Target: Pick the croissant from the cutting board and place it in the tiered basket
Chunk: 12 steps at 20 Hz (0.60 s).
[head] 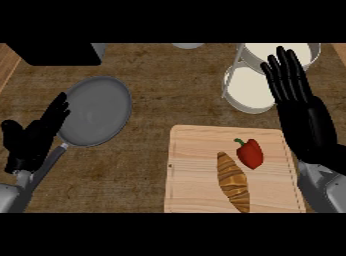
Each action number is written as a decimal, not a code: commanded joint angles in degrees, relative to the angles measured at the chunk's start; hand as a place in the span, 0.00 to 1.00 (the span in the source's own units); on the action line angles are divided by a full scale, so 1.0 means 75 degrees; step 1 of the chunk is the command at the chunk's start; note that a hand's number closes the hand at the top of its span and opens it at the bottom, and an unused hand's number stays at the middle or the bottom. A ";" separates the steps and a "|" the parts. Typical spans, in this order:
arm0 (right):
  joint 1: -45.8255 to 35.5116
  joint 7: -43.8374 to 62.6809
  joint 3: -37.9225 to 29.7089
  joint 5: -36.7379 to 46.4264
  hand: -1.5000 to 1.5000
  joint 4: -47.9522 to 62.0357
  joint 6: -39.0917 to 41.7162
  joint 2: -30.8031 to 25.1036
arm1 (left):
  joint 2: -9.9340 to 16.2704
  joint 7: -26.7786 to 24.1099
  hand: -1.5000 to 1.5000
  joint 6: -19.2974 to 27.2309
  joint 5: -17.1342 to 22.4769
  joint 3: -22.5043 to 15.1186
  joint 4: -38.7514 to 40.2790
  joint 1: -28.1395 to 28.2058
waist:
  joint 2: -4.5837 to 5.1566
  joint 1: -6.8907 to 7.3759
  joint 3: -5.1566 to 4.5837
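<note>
Golden-brown croissant (233,182) lies on the cutting board (194,170), lower middle, long axis running roughly near-to-far with a slight lean, top end toward the far left. Red pepper (250,153) sits just beside its upper right, nearly touching, so watch that on the approach. Right hand (300,107) is the nearer one: fingers straight and spread, holding nothing, over the board's right edge with fingertips up by the tiered basket (250,90). Croissant is down-left of that palm. Left hand (34,137) rests open at the left by the grey pan (95,111), well apart from the board. My read: right hand takes it, closing across the short axis
</note>
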 commanded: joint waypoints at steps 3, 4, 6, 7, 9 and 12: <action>0.0181 -0.0631 -0.0759 -0.1807 1.00 0.0911 0.2478 -0.0048 | -0.0528 -0.0187 0.50 0.0920 -0.0684 -0.0174 -0.0717 -0.0267 | 0.0057 0.0113 -0.0049; 0.0086 -0.0332 -0.0981 -0.2508 1.00 0.0866 0.3054 -0.0183 | -0.0763 -0.0763 0.50 0.1010 -0.0829 -0.0221 -0.0490 -0.0206 | 0.0097 0.0108 -0.0046; 0.0163 -0.0189 -0.0973 -0.3281 1.00 0.1091 0.4048 -0.0196 | -0.0960 -0.0879 0.50 0.1319 -0.1008 -0.0218 -0.0720 -0.0672 | 0.0134 0.0087 -0.0022; 0.0659 -0.1001 -0.1970 -0.3984 1.00 0.1011 0.1458 0.1732 | -0.0753 -0.0600 0.50 0.0921 -0.0569 -0.0071 -0.0557 -0.0388 | 0.0267 -0.0435 0.0369; 0.0712 0.0425 -0.0809 -0.3160 0.00 0.2568 0.3828 -0.0196 | -0.1245 -0.0825 0.50 0.1352 -0.0972 -0.0437 -0.0787 -0.0465 | 0.0176 0.0213 -0.0046; 0.0893 0.0979 -0.0295 -0.4663 0.00 0.2245 0.5763 0.0208 | -0.1456 -0.0811 0.50 0.1424 -0.1037 -0.0613 -0.0718 -0.0504 | 0.0197 0.0207 -0.0020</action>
